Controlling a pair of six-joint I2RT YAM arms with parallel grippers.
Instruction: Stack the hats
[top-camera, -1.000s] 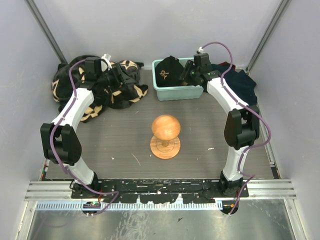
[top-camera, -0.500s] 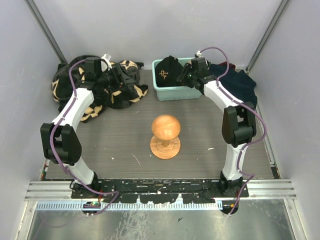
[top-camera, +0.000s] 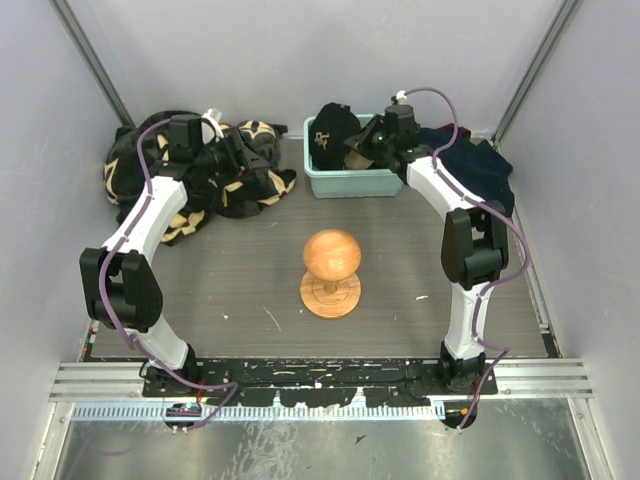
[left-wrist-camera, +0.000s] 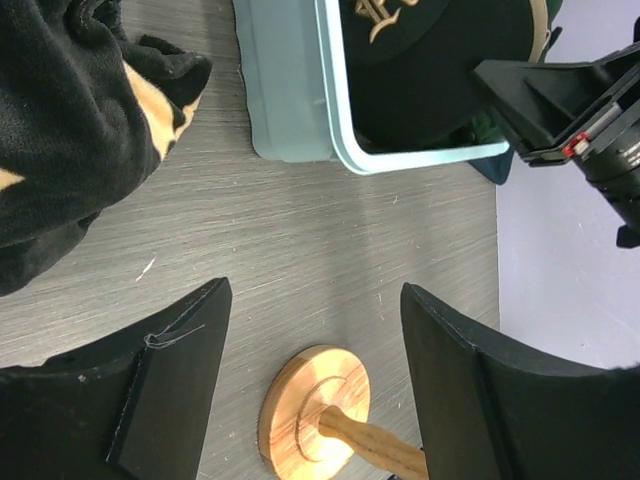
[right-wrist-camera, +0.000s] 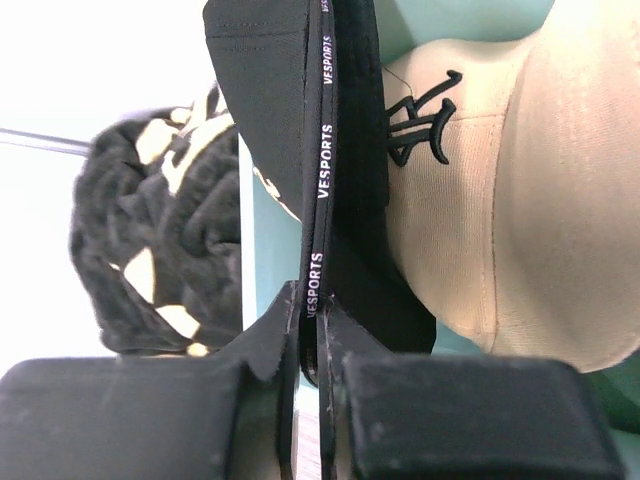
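Observation:
A black hat with a tan logo (top-camera: 330, 130) stands tilted up out of the teal bin (top-camera: 355, 184) at the back. My right gripper (top-camera: 362, 148) is shut on its rim. In the right wrist view the fingers (right-wrist-camera: 310, 320) pinch the black hat's edge band (right-wrist-camera: 322, 150), and a tan hat (right-wrist-camera: 520, 200) with a black logo lies in the bin right beside it. My left gripper (top-camera: 243, 150) hovers open over the black blanket, with nothing between its fingers (left-wrist-camera: 315, 380). The left wrist view also shows the black hat (left-wrist-camera: 430, 70) inside the bin (left-wrist-camera: 290, 90).
A wooden hat stand (top-camera: 332, 262) with a round head rises mid-table; its base (left-wrist-camera: 315, 415) shows between my left fingers. A black blanket with tan marks (top-camera: 150, 170) is heaped at the back left. A dark navy cloth (top-camera: 480, 165) lies at the back right.
My right gripper has gone from open to shut on the black hat's rim. The hat has come up and shifted left in the bin. The left arm has not moved.

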